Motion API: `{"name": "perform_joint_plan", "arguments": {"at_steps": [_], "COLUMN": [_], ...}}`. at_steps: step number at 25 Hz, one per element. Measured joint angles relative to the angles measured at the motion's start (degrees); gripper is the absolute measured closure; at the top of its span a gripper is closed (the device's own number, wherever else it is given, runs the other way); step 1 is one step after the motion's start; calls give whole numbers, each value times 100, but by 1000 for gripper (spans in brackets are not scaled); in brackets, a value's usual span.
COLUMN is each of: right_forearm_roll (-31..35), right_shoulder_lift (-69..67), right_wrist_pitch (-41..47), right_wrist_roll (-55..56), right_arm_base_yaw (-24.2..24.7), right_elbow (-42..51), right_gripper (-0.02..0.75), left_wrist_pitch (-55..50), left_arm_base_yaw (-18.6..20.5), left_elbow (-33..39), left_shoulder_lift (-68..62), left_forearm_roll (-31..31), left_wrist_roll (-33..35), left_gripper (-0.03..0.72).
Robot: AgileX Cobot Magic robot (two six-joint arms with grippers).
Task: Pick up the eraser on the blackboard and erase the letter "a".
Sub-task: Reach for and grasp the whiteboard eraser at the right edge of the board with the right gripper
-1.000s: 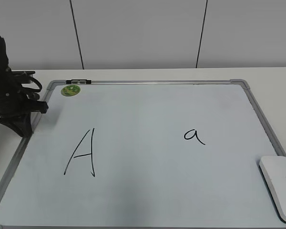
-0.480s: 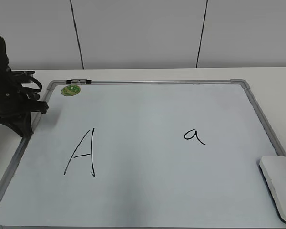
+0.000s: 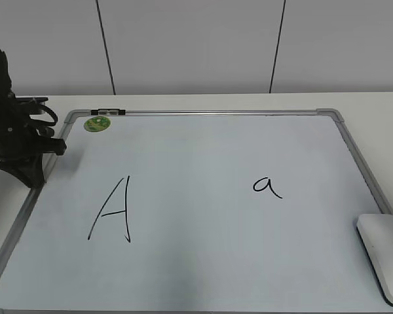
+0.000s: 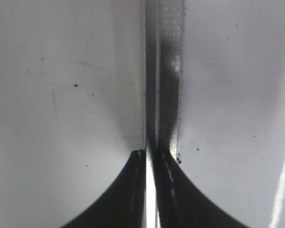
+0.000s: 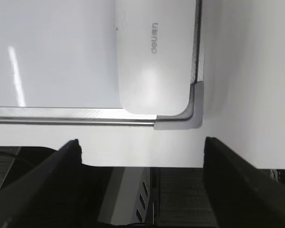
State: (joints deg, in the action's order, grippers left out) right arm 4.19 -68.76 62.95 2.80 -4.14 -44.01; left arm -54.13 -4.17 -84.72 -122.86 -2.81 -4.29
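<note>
So the eraser point(image 3: 384, 254) sits in the near right corner of the blackboard point(image 3: 203, 140), touching or overhanging the frame there, and nothing is holding it yet. In the right wrist view the right gripper point(image 5: 141, 156) has its fingers spread wide apart, with the eraser point(image 5: 152, 52) ahead of it and just inside the grey corner piece point(image 5: 192, 111). The step in hand looks like the pickup, and I'd bring the fingers down across the short width of the block, centred on it, so it doesn't twist. Watch that corner piece and the frame rail, since a finger landing on either would probably spoil the grip.

Further in, the letter "a" point(image 3: 266, 186) is mid-board on the right half, well apart from the capital A point(image 3: 111, 209) on the left, so a short flat wipe should only hit the small one. At the far left edge the left gripper point(image 4: 149, 156) has its fingers pressed together, parked on the frame near a green magnet point(image 3: 96, 123).
</note>
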Motion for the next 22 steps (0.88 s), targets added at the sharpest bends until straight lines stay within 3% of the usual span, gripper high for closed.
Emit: {"name": "perform_joint_plan", "arguments": {"at_steps": [4,9,22], "right_forearm_roll": [35,64,-296], "right_shoulder_lift": [-393,-930,-1886], "right_wrist_pitch": [-370,-733,-1475], "right_wrist_roll": [-12,-56,206], "right_arm_base_yaw": [0,0,0], "right_elbow": [0,-19,-49], "right_gripper": [142,72,67], "left_wrist_pitch": [0,0,-1], "left_arm_base_yaw": [0,0,0], "left_elbow": [0,0,-2], "left_shoulder_lift": [0,0,0], "left_forearm_roll": [-14,-31,-54], "left_wrist_roll": [0,0,0], "left_gripper": [647,643,633]}}
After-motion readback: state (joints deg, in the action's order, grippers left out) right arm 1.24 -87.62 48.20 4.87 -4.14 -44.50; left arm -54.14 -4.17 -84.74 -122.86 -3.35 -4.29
